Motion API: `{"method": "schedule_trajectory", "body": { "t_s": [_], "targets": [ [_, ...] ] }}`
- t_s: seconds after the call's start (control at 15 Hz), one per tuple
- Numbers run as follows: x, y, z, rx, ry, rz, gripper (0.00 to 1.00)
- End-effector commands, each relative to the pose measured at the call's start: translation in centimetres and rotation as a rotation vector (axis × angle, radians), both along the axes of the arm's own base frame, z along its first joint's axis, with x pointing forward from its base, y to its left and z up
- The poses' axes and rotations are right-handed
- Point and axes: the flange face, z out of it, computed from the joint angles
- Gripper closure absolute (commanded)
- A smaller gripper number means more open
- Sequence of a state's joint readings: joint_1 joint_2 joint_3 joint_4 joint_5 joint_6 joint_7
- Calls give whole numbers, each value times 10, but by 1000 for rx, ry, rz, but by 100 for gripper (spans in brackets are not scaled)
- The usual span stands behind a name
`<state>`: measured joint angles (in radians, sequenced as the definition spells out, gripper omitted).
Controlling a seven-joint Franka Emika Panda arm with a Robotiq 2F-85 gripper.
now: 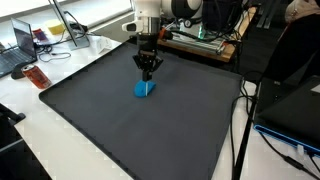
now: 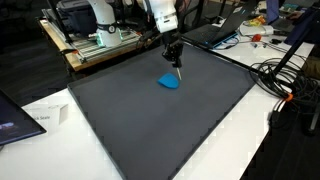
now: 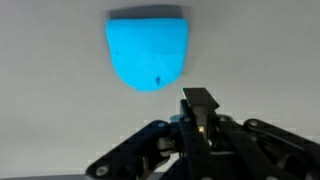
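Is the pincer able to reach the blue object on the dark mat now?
Probably yes. The pincer hangs close by the blue object, and nothing on the dark mat lies between them. Its jaws are shut, so grasping would need them opened first.

Both exterior views overlook mat (image 1: 130, 130); wrist hugs pincer (image 3: 200, 102).
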<state>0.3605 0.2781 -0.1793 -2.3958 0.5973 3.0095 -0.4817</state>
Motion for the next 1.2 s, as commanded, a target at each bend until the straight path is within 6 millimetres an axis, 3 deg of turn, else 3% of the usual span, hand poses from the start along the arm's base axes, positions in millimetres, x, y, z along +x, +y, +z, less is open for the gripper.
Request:
{"method": "schedule_trajectory", "body": {
  "t_s": [0.0, 0.67, 1.13],
  "targets": [
    [-5, 5, 14, -37, 8, -17, 97],
    [21, 41, 47, -152, 90, -82, 97],
    [40, 47, 64, -221, 215, -160, 97]
  ]
}}
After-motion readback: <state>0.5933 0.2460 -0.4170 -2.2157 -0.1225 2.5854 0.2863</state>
